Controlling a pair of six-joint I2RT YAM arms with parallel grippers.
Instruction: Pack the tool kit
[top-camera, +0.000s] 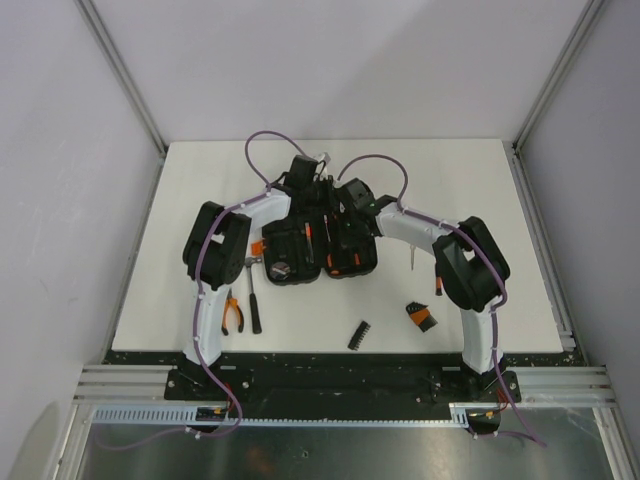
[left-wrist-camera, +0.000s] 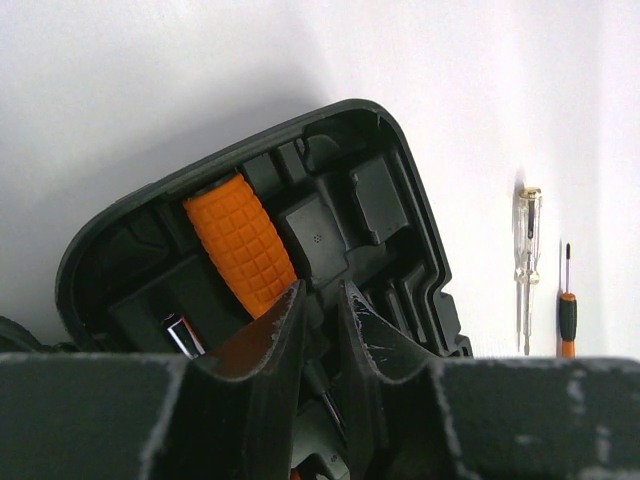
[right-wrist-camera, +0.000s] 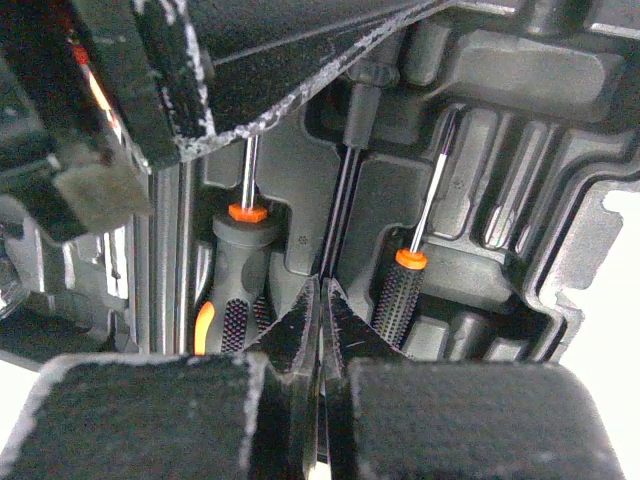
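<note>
Past my arm bases (top-camera: 205, 378) the tool kit (top-camera: 305, 258) lies open mid-table (top-camera: 480, 200), pliers (top-camera: 232, 312) loose near-left. Left hand (left-wrist-camera: 322, 295) stands slightly spread over the orange grip (left-wrist-camera: 240, 245); whether it holds anything, I cannot tell. Right hand (right-wrist-camera: 322, 295), pressed together and empty, should nudge the screwdrivers (right-wrist-camera: 235, 290) gently home.

The case (top-camera: 312, 252) lay at the middle of the desk (top-camera: 500, 200). Pliers (top-camera: 232, 313) lay before it leftward, a bit holder (top-camera: 358, 335) rightward.

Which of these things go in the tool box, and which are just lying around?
For the job: case, pliers, clear screwdriver, small screwdriver, ridged black strip, orange handle inside the case.

Not for the job: table, purple cable, metal rail.
</note>
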